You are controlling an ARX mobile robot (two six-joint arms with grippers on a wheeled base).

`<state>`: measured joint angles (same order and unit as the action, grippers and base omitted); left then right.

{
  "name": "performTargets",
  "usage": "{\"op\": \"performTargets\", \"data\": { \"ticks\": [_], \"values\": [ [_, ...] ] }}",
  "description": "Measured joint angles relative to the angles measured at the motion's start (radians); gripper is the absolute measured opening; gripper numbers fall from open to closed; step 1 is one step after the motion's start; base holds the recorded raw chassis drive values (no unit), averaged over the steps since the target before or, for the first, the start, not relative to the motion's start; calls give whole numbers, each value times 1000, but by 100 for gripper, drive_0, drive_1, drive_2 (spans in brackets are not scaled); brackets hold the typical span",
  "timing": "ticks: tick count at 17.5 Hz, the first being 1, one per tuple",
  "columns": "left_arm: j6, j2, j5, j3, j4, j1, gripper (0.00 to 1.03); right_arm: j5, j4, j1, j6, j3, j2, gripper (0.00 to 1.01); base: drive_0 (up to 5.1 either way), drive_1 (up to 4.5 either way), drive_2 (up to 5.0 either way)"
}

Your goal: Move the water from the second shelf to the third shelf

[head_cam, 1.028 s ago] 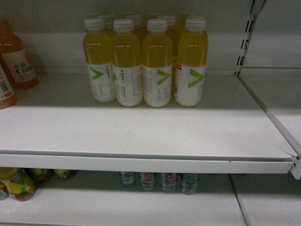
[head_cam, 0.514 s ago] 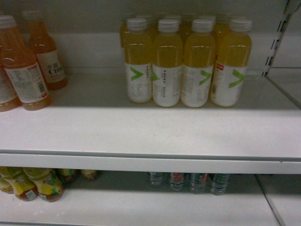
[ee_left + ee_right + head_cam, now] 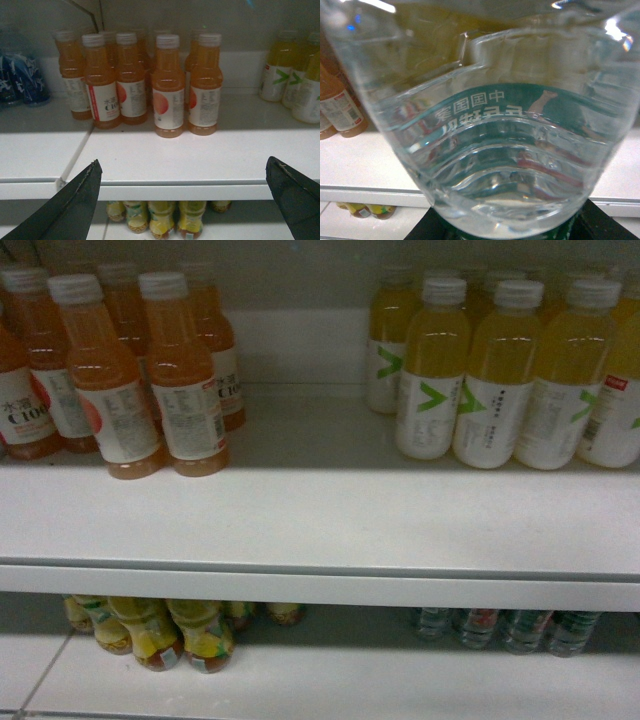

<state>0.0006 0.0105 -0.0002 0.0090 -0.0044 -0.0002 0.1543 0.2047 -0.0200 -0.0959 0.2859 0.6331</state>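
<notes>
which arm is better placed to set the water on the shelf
Right: the water bottle fills its wrist view, apparently held, with the white shelf close behind. The left gripper is open and empty.

A: Where is there room on the upper shelf?
B: Front strip, and a lane toward 12 o'clock.
A: What blocks it?
B: Orange drink bottles at 10 o'clock, yellow drink bottles at 2.

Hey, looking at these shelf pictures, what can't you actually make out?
- Right hand: in the right wrist view the water bottle fills the frame, hiding the fingers.
- Water bottles below: head view, upper parts hidden by the shelf edge.
- Left hand: only two dark fingertips show, spread apart.
</notes>
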Motion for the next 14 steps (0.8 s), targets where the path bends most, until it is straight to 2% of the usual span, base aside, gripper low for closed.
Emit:
{"op": "performTargets", "data": {
  "ticks": [14],
  "values": [
    [0, 0, 0, 0, 2, 0, 98, 0, -5, 0, 0, -1, 0, 39, -504, 236, 236]
  ]
}}
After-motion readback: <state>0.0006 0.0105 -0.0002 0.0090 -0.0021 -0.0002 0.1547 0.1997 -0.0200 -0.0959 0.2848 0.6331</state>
